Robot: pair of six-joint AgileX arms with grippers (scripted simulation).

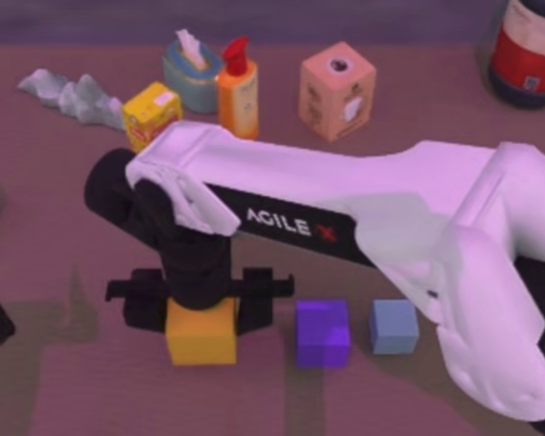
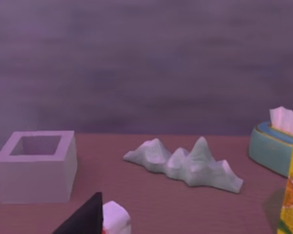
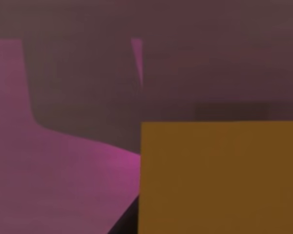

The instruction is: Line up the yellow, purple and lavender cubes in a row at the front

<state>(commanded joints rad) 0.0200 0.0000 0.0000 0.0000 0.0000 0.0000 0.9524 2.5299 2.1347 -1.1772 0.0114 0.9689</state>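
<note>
Yellow cube [image 1: 201, 333]: largest of the three, matte orange-yellow, held between the right gripper's fingers. Its rear part is covered by the gripper body. In the right wrist view one flat yellow face [image 3: 219, 178] is seen filling the near field.

Purple cube [image 1: 322, 332]: smaller, vivid purple, upright, placed just beside the yellow one on the side away from the gripper, a small gap between.

Lavender cube [image 1: 393, 326]: slightly smaller, pale bluish, upright, next outward from the purple, also gapped. All three are set in one row, farthest from the gripper last.
</note>
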